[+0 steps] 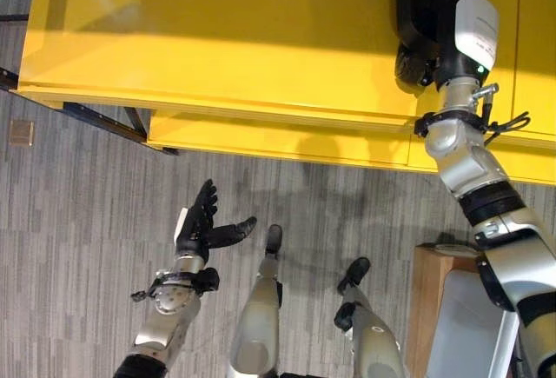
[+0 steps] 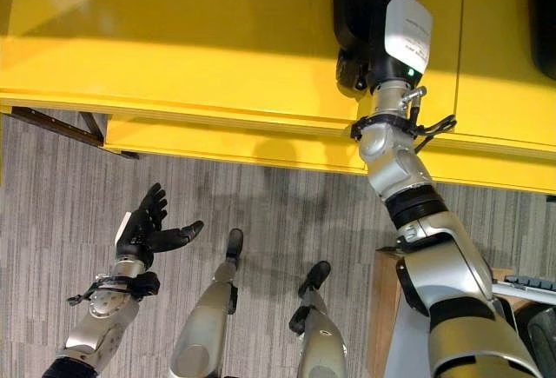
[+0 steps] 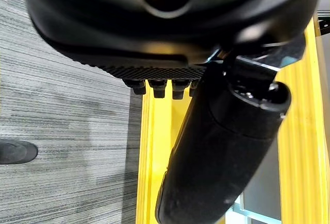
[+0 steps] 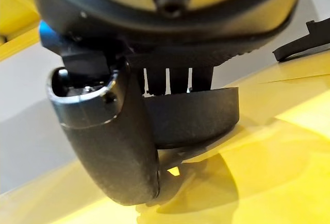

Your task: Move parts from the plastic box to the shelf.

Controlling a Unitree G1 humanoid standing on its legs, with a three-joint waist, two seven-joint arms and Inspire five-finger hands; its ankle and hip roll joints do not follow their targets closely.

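Up close, right hand [image 4: 129, 131] grips black part [image 4: 201, 113] on yellow shelf [image 4: 278, 147].

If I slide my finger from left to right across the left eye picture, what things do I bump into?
Left hand over the grey floor → black part on the yellow shelf → right hand on it → wooden box.
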